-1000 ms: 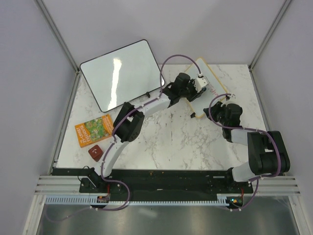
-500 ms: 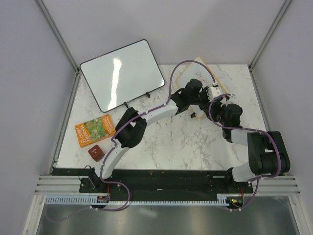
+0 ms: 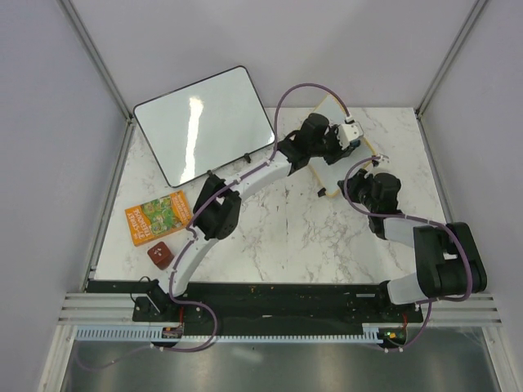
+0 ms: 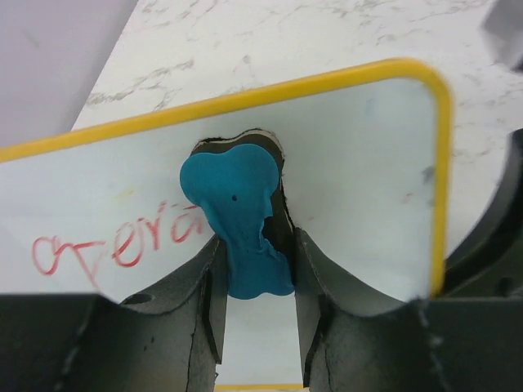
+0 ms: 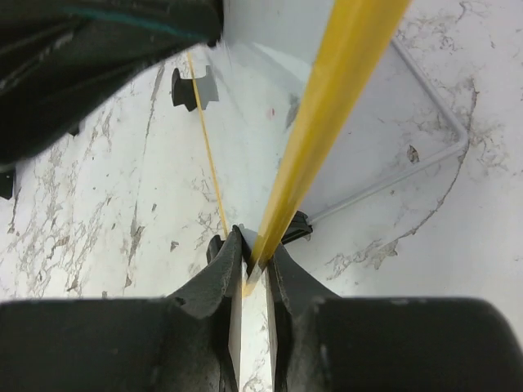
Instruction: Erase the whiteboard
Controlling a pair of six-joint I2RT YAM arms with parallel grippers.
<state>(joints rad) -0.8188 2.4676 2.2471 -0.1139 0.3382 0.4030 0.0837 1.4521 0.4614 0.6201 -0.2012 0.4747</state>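
The small whiteboard (image 3: 331, 173) with a yellow frame stands at the back right of the table, mostly hidden by the arms. In the left wrist view its white face (image 4: 359, 188) carries red handwriting (image 4: 114, 245) at the left. My left gripper (image 4: 255, 286) is shut on a blue eraser (image 4: 237, 212) pressed against the board's face, right of the writing. My right gripper (image 5: 255, 260) is shut on the board's yellow edge (image 5: 327, 122) and holds it, seen edge-on. In the top view the left gripper (image 3: 347, 135) is over the board and the right gripper (image 3: 372, 175) beside it.
A larger black-framed glossy board (image 3: 203, 122) leans at the back left. An orange booklet (image 3: 158, 216) and a dark red cube (image 3: 160, 255) lie at the left. Grey walls enclose the marble table (image 3: 278, 237). A black clip foot (image 5: 194, 86) shows under the small board.
My left gripper swept right and toward the front along the board, then back up toward its far end. My right gripper stayed on the board's edge.
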